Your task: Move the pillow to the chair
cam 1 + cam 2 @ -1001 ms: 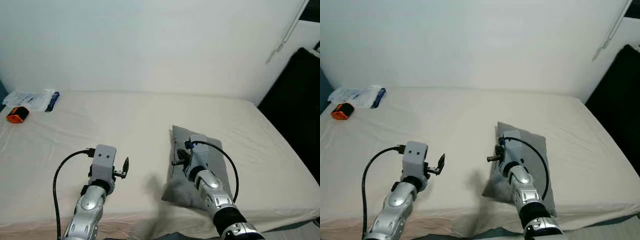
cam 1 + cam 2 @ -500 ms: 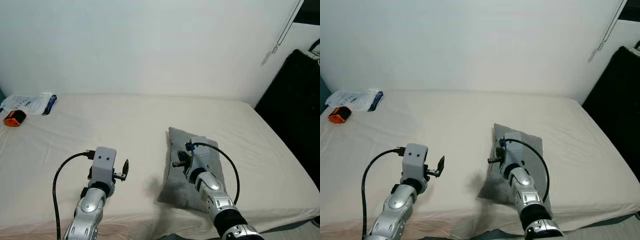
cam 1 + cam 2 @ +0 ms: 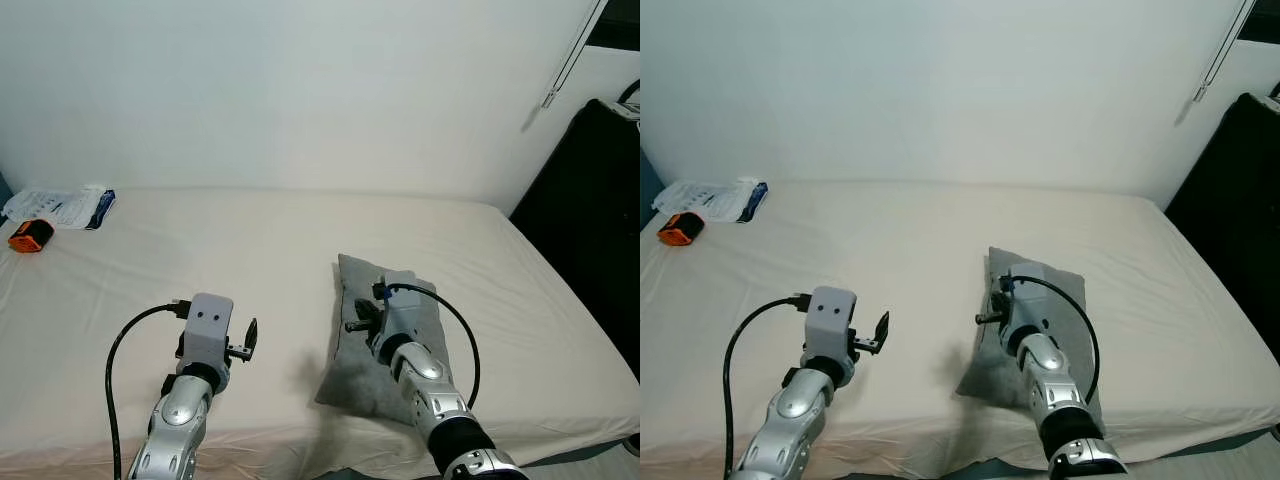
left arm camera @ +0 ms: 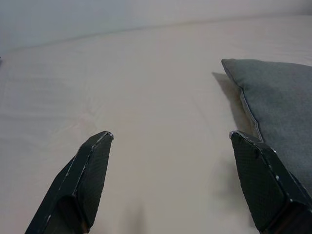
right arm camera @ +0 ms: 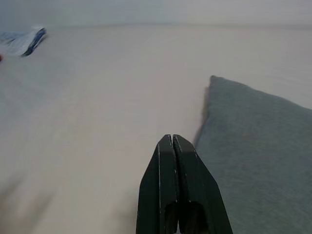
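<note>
On the cream-sheeted bed (image 3: 250,250), the left eye view shows a flat grey fabric pillow (image 3: 352,372) near the front edge, the right gripper (image 3: 352,326) stretched out well above it. An orange object (image 3: 25,236) and a plastic packet (image 3: 62,205) lie at the far left. In the left wrist view, the left gripper (image 4: 173,183) is spread wide over smooth sheet beside the pillow's piped edge. In the right wrist view, the right gripper's fingers (image 5: 171,195) are pressed together, holding nothing.

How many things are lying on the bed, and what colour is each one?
Grey: 1, the pillow
Orange: 1, a small object
White and blue: 1, a packet
Total: 3
</note>
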You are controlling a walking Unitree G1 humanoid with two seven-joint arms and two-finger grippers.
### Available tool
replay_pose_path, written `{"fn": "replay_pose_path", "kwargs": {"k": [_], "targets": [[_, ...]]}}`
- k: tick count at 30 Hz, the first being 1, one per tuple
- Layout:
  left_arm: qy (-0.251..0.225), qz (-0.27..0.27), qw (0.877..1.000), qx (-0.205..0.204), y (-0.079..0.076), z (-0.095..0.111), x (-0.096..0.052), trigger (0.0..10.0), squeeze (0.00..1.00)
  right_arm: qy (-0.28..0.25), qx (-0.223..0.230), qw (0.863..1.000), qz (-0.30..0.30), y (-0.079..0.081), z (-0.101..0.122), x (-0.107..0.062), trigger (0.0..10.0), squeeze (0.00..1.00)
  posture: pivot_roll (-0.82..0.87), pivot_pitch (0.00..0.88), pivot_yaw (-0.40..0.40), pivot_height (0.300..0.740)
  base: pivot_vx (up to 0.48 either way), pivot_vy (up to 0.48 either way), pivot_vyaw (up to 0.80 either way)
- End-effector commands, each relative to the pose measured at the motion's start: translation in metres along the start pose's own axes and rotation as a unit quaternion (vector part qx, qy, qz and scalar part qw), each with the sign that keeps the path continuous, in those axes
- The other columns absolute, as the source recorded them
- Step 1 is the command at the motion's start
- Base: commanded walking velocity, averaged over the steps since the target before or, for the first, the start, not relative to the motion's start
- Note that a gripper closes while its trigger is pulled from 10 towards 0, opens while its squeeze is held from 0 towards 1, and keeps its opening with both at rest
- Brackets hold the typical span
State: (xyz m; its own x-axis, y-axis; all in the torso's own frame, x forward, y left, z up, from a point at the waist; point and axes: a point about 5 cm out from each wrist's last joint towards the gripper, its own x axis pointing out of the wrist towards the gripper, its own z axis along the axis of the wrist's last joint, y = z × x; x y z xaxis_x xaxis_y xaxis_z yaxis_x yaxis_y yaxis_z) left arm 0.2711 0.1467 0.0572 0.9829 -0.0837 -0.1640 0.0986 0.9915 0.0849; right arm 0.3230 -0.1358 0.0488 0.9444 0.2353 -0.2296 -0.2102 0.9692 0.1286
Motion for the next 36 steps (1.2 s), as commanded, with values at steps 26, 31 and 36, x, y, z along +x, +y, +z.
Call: {"fn": "replay_pose_path", "kwargs": {"k": [26,31,36], "targets": [[0.003,-0.012,1.0,0.008,-0.0042,0.0,0.0038,10.0,0.0,-0.007,0.001,0.999,-0.033,-0.0111,-0.0002,-0.0034,10.0,0.0,0.04,0.0,-0.091,0.645,0.0,0.0,0.0],[0.003,-0.011,1.0,0.012,-0.0025,0.0002,0.0039,10.0,0.0,-0.016,0.0,0.999,-0.036,-0.0124,0.0029,-0.0034,10.0,0.0,0.04,0.0,-0.088,0.645,0.0,0.0,0.0],[0.006,-0.014,1.0,0.021,-0.001,-0.0006,0.003,10.0,0.0,-0.015,0.003,0.999,-0.033,-0.0112,0.0013,-0.0041,10.0,0.0,0.05,0.0,-0.087,0.64,0.0,0.0,0.0]]}}
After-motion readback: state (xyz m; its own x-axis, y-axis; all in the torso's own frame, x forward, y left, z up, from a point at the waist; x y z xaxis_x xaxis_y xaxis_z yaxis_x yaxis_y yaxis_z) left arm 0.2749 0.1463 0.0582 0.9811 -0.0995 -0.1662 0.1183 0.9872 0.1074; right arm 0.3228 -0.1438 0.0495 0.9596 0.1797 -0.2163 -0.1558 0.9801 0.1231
